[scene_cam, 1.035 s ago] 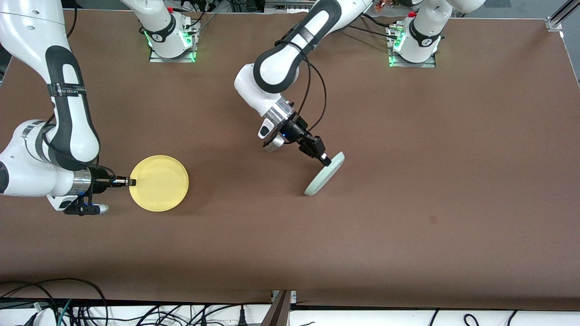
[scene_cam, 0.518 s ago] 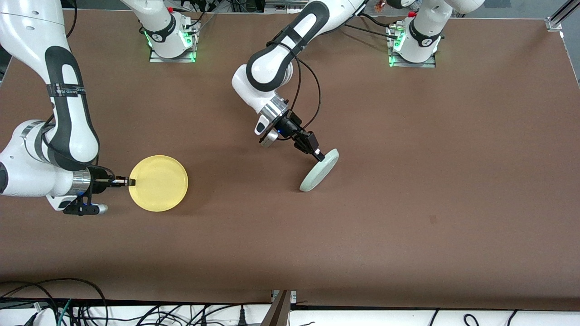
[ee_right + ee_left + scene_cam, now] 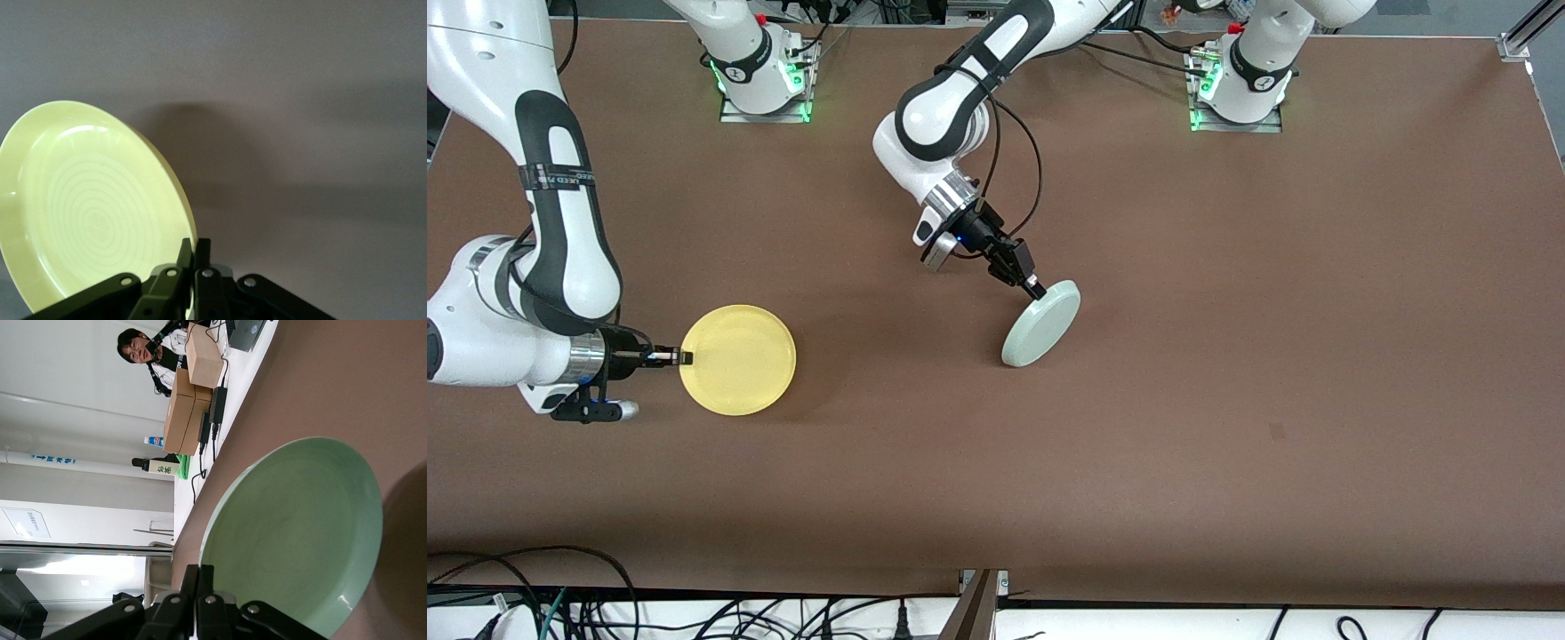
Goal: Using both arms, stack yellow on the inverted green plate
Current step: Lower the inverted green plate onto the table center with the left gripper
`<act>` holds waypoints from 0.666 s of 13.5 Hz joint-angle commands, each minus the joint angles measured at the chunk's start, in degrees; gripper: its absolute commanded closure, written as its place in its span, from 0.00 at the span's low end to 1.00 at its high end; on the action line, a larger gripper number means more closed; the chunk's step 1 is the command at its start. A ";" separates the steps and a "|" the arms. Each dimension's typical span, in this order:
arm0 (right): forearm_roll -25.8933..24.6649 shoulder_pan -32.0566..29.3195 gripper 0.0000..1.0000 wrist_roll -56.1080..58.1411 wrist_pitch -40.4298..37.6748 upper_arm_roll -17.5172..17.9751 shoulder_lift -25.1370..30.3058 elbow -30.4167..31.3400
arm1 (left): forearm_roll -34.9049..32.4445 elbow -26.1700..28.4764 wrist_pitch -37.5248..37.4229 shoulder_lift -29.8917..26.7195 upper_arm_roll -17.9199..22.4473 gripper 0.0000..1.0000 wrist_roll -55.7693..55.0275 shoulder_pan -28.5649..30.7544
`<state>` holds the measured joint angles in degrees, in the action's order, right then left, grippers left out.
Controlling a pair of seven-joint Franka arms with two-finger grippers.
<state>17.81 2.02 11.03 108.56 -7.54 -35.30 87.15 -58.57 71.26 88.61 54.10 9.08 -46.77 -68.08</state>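
Flipping is in hand: the left gripper (image 3: pixel 1035 290) pinches the tilted green plate (image 3: pixel 1040 324) mid-desk (image 3: pixel 1316 311), the right gripper (image 3: pixel 685 357) pinches the yellow plate (image 3: pixel 738 360); next, lay green face-down

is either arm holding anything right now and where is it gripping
Both are. The left tool pinches the green plate by its rim, tilted on edge. The right tool pinches the yellow plate by its rim.

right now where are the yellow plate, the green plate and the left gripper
yellow plate (image 3: pixel 738 360), front view, middle of its face
green plate (image 3: pixel 1042 324), front view, middle of its tilted face
left gripper (image 3: pixel 1034 289), front view, fingertips shut on the green plate's rim
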 commanded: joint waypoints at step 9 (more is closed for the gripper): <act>-0.15 -0.62 1.00 -0.13 -0.81 0.42 -0.03 0.04 | -0.67 -2.62 3.21 6.19 -0.46 0.00 -13.60 -9.00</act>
<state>17.81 1.97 11.03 108.53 -7.55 -35.59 87.16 -58.57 71.24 90.79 57.93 8.48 -57.45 -75.26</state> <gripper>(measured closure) 0.969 0.229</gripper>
